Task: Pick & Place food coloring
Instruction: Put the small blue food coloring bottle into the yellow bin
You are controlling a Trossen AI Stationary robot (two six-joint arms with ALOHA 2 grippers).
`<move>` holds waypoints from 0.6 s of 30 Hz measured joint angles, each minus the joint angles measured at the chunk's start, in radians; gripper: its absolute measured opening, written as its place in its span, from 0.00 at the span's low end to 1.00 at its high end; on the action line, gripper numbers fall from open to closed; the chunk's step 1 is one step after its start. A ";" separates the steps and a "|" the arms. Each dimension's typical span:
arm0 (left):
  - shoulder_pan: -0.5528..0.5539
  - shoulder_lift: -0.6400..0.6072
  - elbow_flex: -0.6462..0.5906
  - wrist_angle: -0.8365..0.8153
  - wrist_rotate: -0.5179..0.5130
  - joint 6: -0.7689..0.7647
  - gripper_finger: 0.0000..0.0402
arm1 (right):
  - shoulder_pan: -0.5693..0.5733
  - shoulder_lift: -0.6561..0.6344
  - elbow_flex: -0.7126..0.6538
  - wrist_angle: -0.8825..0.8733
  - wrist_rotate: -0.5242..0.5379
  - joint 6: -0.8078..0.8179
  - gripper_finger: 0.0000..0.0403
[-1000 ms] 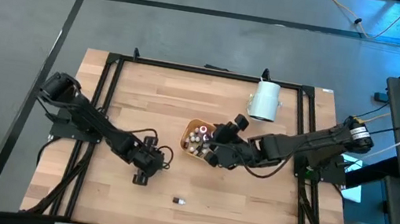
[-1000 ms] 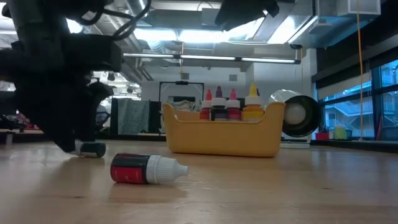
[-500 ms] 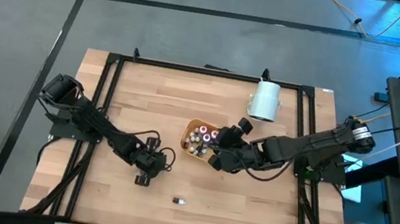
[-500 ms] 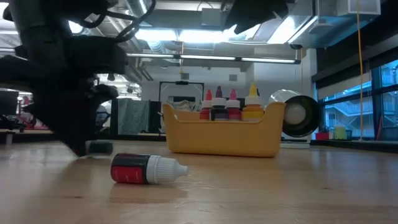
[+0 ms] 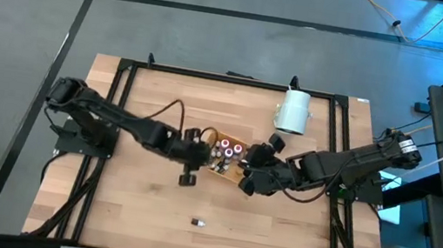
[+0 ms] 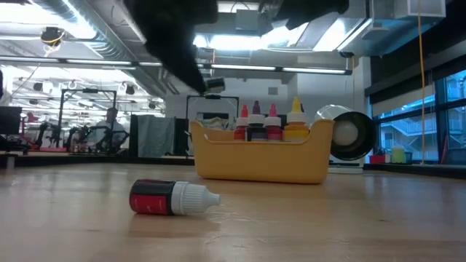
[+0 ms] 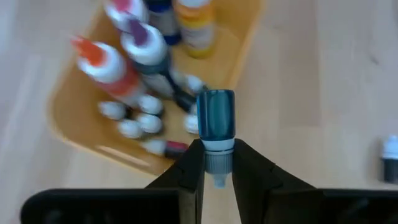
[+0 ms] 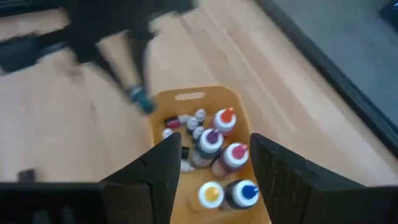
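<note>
The orange tray [image 5: 212,137] stands mid-table with several food coloring bottles upright inside it [image 7: 134,50]. My left gripper [image 5: 191,165] hangs over the tray's left rim [image 7: 81,124], shut on a teal bottle [image 7: 216,118], which also shows in the low view [image 6: 213,85]. My right gripper [image 8: 214,180] hovers open above the tray's right side and touches nothing. One red bottle with a white cap [image 6: 173,198] lies on its side on the table toward the near edge [image 5: 199,223]. My left gripper pinches the teal bottle by its pale cap end [image 7: 216,160] between the two fingers [image 7: 189,171]. The fingers slant down from above. The teal body sticks out past the fingertips in line with them, lifted clear above the tray's rim.
A large white cylinder [image 5: 294,111] lies at the table's far side, right of the tray [image 6: 349,135]. A black frame [image 5: 123,74] borders the wooden tabletop. Bare wood stretches along the near side around the red bottle.
My left gripper has taken hold of the teal bottle that lay on the table left of the tray, lifted it clear and carried it up and toward the right, over the tray's left rim. My right gripper has drifted slightly toward the right.
</note>
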 joint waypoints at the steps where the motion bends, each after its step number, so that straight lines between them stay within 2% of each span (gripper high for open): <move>1: 0.017 0.005 0.018 -0.018 0.000 0.013 0.13 | 0.000 0.000 0.000 -0.001 -0.014 0.000 0.48; 8: 0.104 0.080 0.061 -0.088 0.057 0.013 0.13 | 0.007 0.000 0.000 -0.006 -0.032 0.005 0.48; 18: 0.119 0.157 0.063 -0.086 0.080 0.009 0.13 | 0.007 -0.001 0.000 -0.007 -0.032 0.028 0.48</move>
